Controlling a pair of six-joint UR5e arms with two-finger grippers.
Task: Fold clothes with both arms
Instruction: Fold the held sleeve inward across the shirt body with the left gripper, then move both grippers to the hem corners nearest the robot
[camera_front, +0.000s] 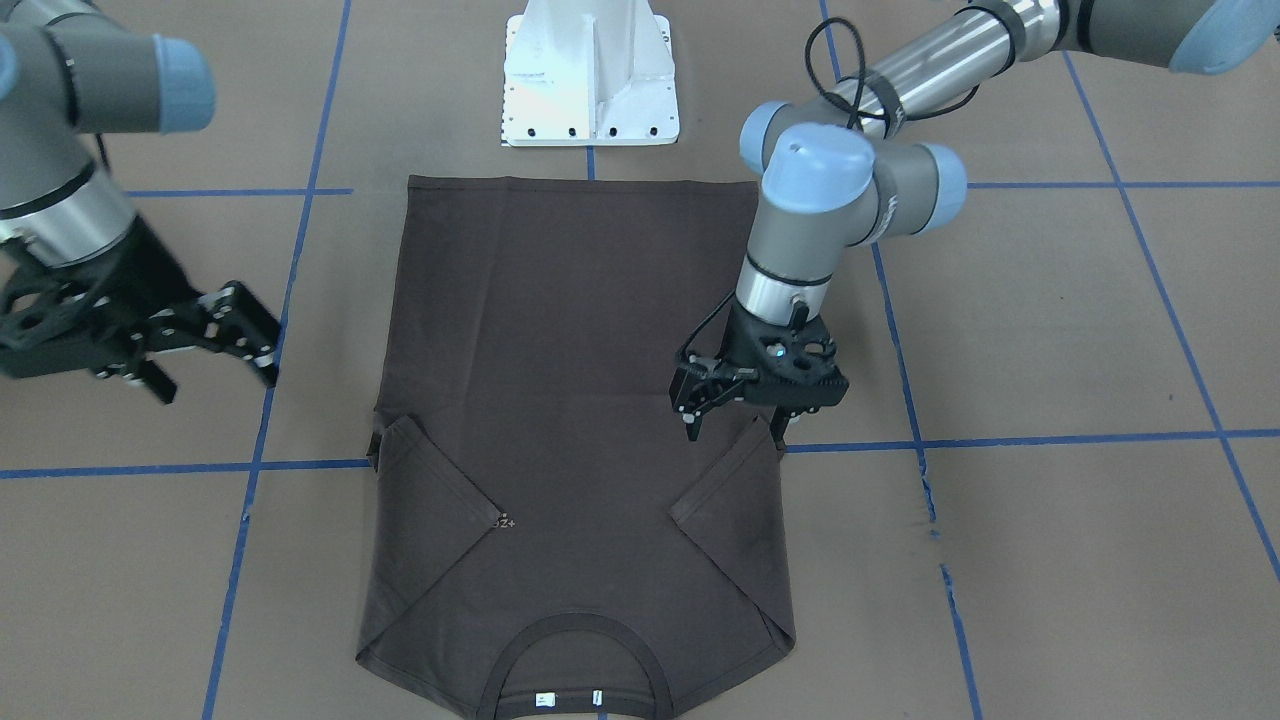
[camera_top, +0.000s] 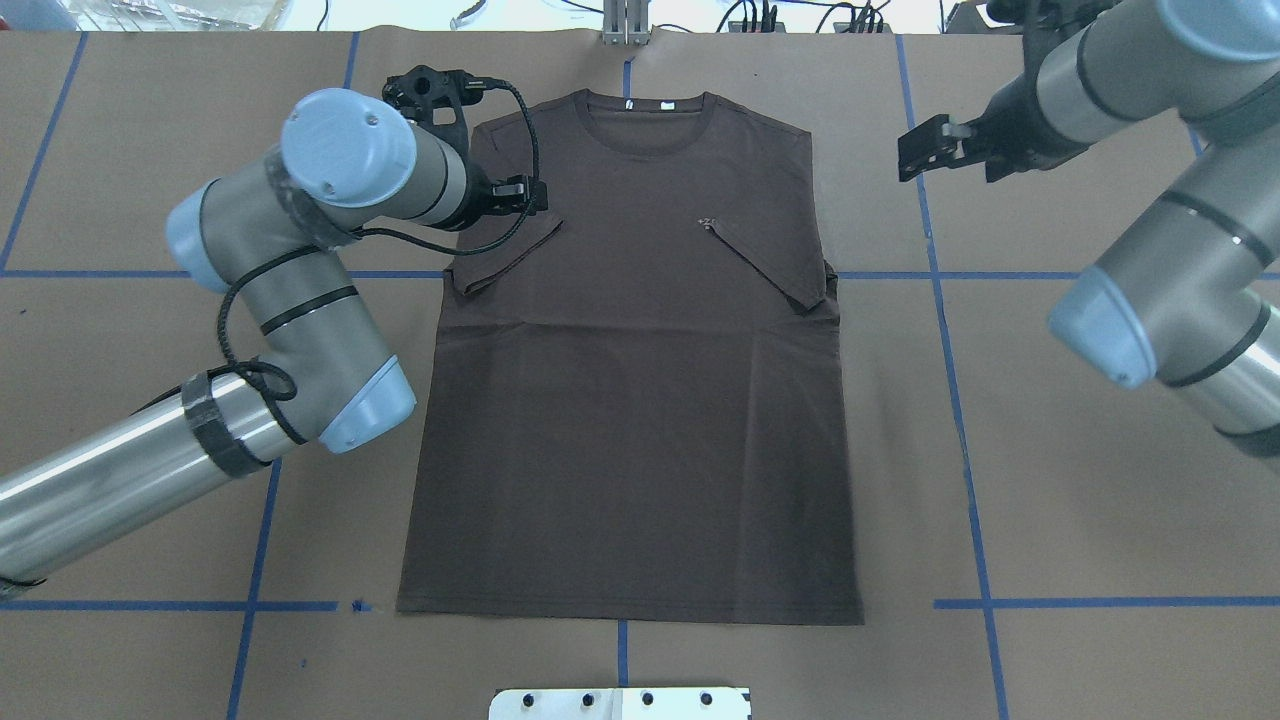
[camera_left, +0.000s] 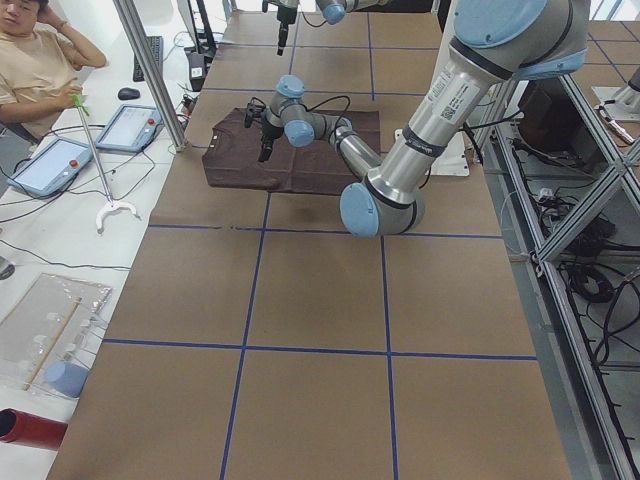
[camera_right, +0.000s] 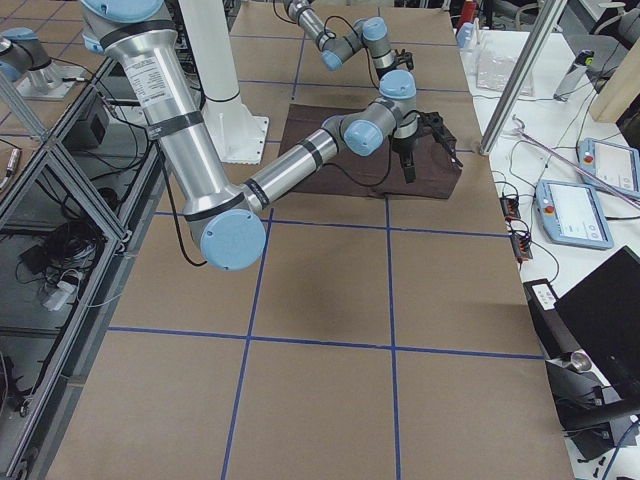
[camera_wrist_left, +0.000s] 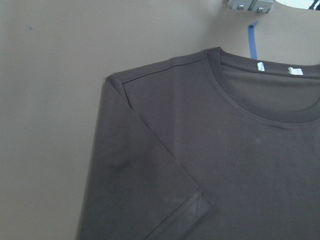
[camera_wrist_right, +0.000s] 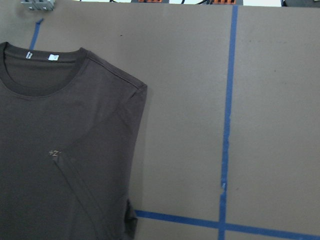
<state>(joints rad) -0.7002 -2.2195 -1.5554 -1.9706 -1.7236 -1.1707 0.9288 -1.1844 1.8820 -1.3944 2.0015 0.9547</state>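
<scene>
The dark brown T-shirt (camera_front: 580, 330) lies flat on the table, front up, collar away from the robot, with both short sleeves folded in over the chest. It also shows in the overhead view (camera_top: 640, 420) and in both wrist views (camera_wrist_left: 210, 150) (camera_wrist_right: 60, 150). My left gripper (camera_front: 735, 436) is open and empty, fingers pointing down just above the folded sleeve on my left side. My right gripper (camera_front: 218, 385) is open and empty over bare table, apart from the shirt's other edge; it also shows in the overhead view (camera_top: 925, 150).
The white pedestal base (camera_front: 590, 75) stands at the shirt's hem end. Blue tape lines (camera_front: 260, 465) cross the brown table. In the exterior left view an operator (camera_left: 40, 60) sits beyond the collar end beside tablets (camera_left: 125, 125).
</scene>
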